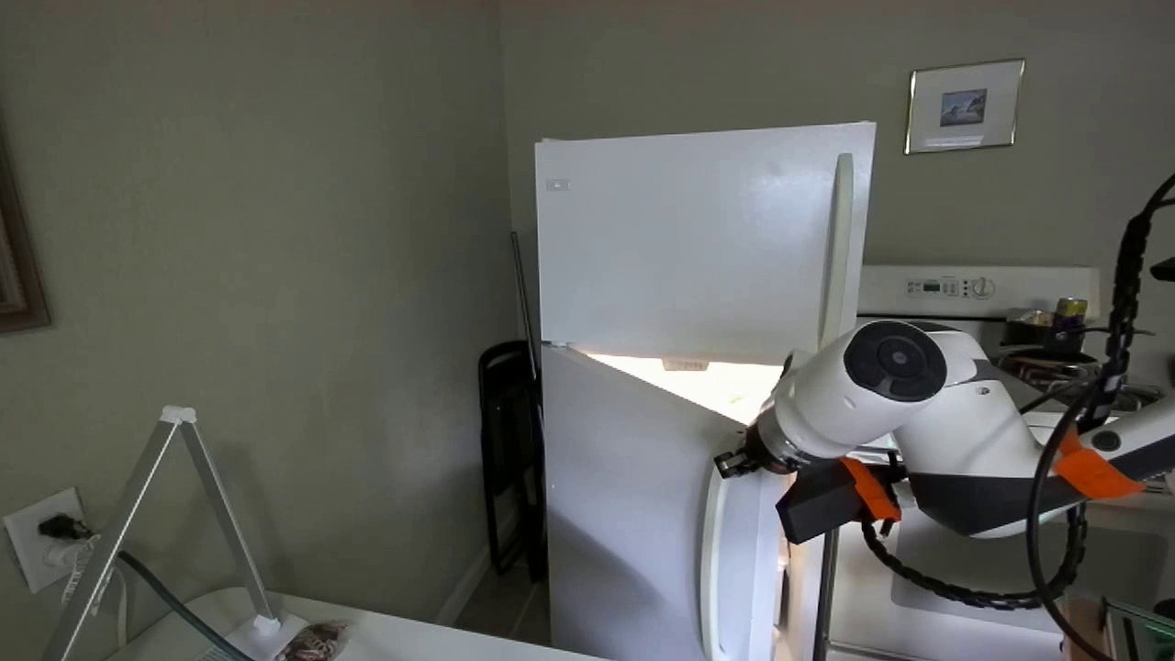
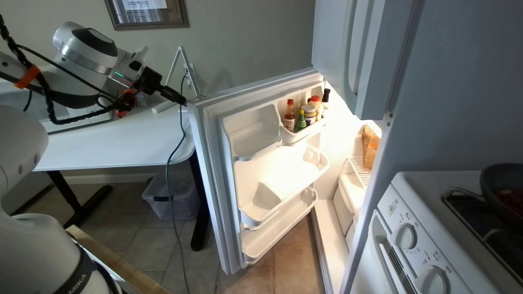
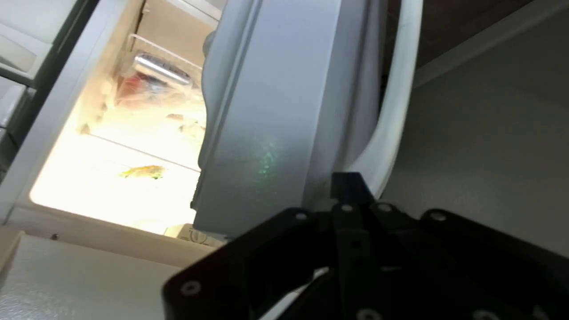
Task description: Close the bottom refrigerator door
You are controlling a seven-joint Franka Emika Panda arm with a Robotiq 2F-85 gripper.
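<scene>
Kitchen, white refrigerator (image 1: pixel 679 239), condiment bottles (image 2: pixel 301 121), stove (image 2: pixel 431 183), dark pan (image 2: pixel 490 196) probably holding food (image 2: pixel 510 197)

The wall (image 1: pixel 321 275) is dimly lit, and the strongest light is given off by the fridge interior (image 3: pixel 111 191), burnt out to near white in the wrist view. In an exterior view the floor (image 2: pixel 286 261) beside it is warmed to orange, while the fridge side (image 2: pixel 461 94) is left in bluish shade. A grey shadow is cast low across the door (image 1: pixel 633 514); a pale sheen is caught by the freezer (image 1: pixel 679 248). At the wrist, the gripper (image 3: pixel 353 189) is rendered dark and blurred.
</scene>
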